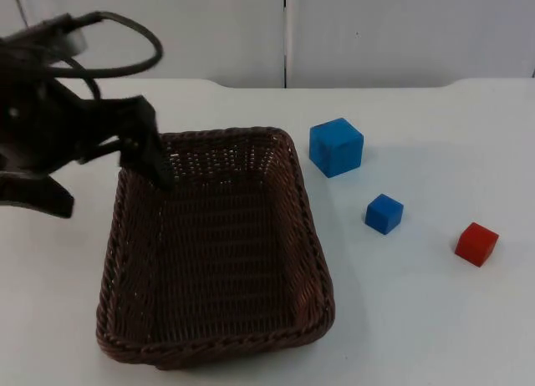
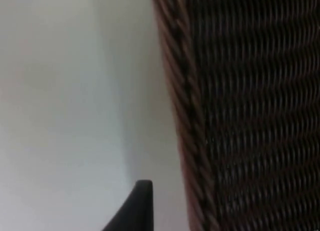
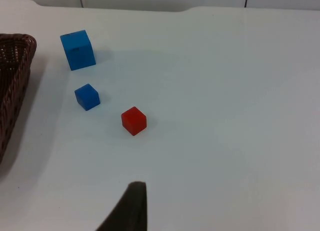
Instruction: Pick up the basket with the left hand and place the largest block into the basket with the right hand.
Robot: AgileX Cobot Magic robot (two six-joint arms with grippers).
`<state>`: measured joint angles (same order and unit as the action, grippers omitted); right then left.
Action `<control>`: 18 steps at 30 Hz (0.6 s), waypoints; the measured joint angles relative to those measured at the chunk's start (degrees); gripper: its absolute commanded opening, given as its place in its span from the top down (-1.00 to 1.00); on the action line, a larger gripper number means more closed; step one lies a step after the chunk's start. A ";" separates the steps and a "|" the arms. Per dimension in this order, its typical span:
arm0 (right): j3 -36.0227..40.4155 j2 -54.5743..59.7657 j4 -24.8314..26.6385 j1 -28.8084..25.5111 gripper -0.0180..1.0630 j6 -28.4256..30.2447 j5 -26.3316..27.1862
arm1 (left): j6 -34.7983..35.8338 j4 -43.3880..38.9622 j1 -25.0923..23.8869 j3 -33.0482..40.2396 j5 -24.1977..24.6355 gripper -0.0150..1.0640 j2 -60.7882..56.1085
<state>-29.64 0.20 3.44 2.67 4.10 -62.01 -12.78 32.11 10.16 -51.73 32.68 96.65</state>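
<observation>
Top view: a dark brown, rectangular woven wicker basket (image 1: 219,251) sits on the smooth white bench (image 1: 435,319), its braided rim thick and rope-like. The left tool (image 1: 149,156) reaches the basket's far-left corner, one black finger dipping inside the wall; whether it pinches the rim is hard to make out, since the arm hides the rest. To the basket's right stand a large blue cube (image 1: 336,147), a small blue cube (image 1: 384,214) and a small red cube (image 1: 476,244), all apart from one another.

Left wrist view: the basket's ribbed weave and twisted rim run beside bare bench, a black fingertip (image 2: 134,208) outside the wall.

Right wrist view: the right tool waits above the bench, its grip state unreadable; the three cubes lie beyond.
</observation>
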 measured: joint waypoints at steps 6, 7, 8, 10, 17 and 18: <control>0.00 0.00 0.00 0.00 -0.98 0.00 0.00 | 0.67 0.23 0.44 -0.64 -1.26 -0.97 5.23; 0.00 0.00 0.00 0.00 -0.98 0.00 0.00 | 0.81 0.23 0.44 -0.64 -1.68 -0.97 6.09; 0.00 0.00 0.00 0.00 -0.98 0.00 0.00 | 0.81 0.23 0.44 -0.64 -2.12 -0.97 6.65; 0.00 0.00 0.00 0.00 -0.98 0.00 0.00 | 0.81 0.23 0.44 -0.68 -3.17 -0.97 7.69; 0.00 0.00 0.00 0.00 -0.98 0.00 0.00 | 0.94 0.50 0.44 -0.68 -5.01 -0.97 10.42; 0.00 0.00 0.00 0.00 -0.98 0.00 0.00 | 0.94 0.61 0.44 -0.77 -5.54 -0.97 11.37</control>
<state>-29.64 0.20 3.44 2.67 4.10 -62.01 -11.84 32.72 10.60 -52.50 27.14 108.02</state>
